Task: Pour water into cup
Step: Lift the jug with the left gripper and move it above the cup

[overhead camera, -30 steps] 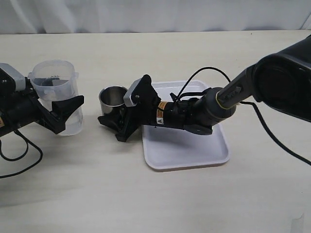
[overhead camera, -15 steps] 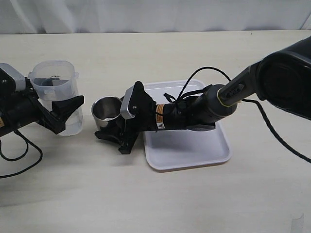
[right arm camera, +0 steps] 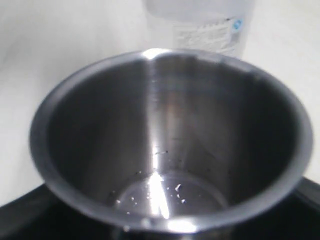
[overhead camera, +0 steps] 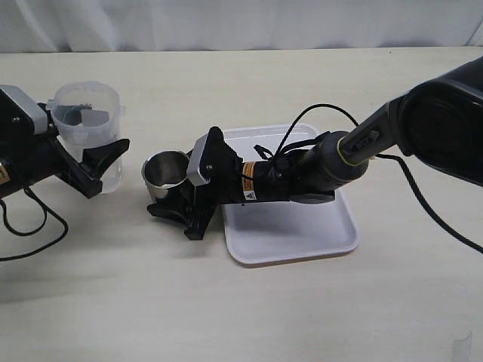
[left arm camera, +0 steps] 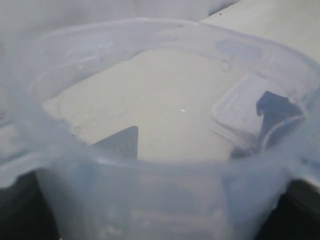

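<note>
The cup, a short shiny steel cylinder, stands upright on the table left of the tray. My right gripper is shut on it, one finger on each side. In the right wrist view the cup fills the frame, with only a few glinting droplets on its bottom. My left gripper is shut on the tall translucent plastic beaker and holds it just off the table, left of the cup. The water shows as a pale pool inside the beaker. My dark fingers show through its wall.
A white tray lies on the table under my right arm, right of the cup. A black cable loops above the arm. A translucent bottle or container wall shows beyond the cup in the right wrist view.
My right gripper slid the cup left and toward the front, then stopped. In the last half second my left gripper lifted the beaker up off the table.
</note>
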Robot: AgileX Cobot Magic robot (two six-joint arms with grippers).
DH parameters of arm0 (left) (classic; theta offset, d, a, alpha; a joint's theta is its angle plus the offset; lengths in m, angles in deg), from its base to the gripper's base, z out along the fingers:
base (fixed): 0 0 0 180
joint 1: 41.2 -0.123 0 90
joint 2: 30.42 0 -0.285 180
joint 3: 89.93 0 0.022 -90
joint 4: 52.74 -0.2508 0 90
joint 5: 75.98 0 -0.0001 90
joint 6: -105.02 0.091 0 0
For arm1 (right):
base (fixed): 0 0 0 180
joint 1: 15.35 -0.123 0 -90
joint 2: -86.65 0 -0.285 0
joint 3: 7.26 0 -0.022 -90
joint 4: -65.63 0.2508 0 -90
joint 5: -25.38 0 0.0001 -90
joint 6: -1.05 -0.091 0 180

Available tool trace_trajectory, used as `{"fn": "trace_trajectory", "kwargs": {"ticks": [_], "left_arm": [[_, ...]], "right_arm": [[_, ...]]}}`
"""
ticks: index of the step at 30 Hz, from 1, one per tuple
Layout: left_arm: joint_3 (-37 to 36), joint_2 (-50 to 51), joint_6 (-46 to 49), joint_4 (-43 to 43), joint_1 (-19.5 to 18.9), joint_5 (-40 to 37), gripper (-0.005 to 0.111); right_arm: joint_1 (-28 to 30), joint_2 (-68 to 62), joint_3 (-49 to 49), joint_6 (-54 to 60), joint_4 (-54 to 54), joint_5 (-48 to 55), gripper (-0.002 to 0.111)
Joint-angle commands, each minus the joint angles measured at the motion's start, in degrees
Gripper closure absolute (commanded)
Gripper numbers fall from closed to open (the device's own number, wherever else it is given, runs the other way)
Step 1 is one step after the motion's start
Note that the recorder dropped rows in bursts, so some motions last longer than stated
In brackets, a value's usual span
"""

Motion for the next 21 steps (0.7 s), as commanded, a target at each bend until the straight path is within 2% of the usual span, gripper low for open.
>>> {"fn": "trace_trajectory", "kwargs": {"ticks": [1,5,14,21], "left_arm": [[3.66,-0.63,1.47,-1.01,0.09,2.38,0.107],[6.73,-0.63,1.47,-5.28,0.09,1.50,0.107],[10.04,-0.63,2.78,-8.82,0.09,-1.77,0.107],[10.42,-0.27,7.11,-8.42,1.27,-2.05,0.107]], "right_arm": [[-0.03,0.19,0.08,0.08,-0.77,0.99,0.104],[-0.03,0.19,0.08,0.08,-0.77,0.99,0.104],[-0.03,0.19,0.08,0.08,-0.77,0.99,0.104],[-0.03,0.19,0.08,0.08,-0.77,0.99,0.104]]}}
